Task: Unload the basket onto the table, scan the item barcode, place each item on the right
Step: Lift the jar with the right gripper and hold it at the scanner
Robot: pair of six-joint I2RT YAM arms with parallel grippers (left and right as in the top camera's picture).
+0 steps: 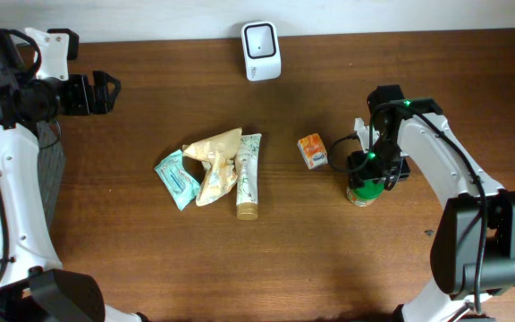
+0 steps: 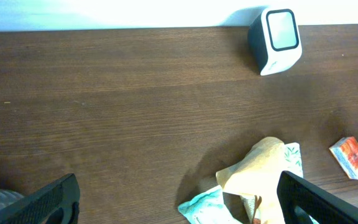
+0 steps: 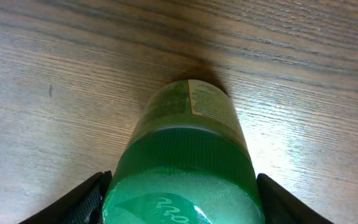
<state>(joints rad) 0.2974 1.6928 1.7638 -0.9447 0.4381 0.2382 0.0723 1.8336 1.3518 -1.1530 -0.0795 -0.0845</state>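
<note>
1. While the green bottle (image 3: 185, 149) stands upright on the table (image 1: 150, 268) at the right, close beside a small orange box (image 1: 312, 150) on its left, the right gripper (image 1: 368, 182) straddles its cap from above. The fingers (image 3: 82, 199) flank the cap, and I cannot tell whether they squeeze it.
2. The left gripper (image 1: 110, 91) hangs splayed and empty at the far left edge.
3. The scanner (image 1: 260, 49) stands at the far edge, centre, with the small orange box between it and the bottle.
4. A teal packet (image 1: 177, 179), tan pouch (image 1: 213, 161) and tube (image 1: 248, 179) lie bunched at centre.
</note>
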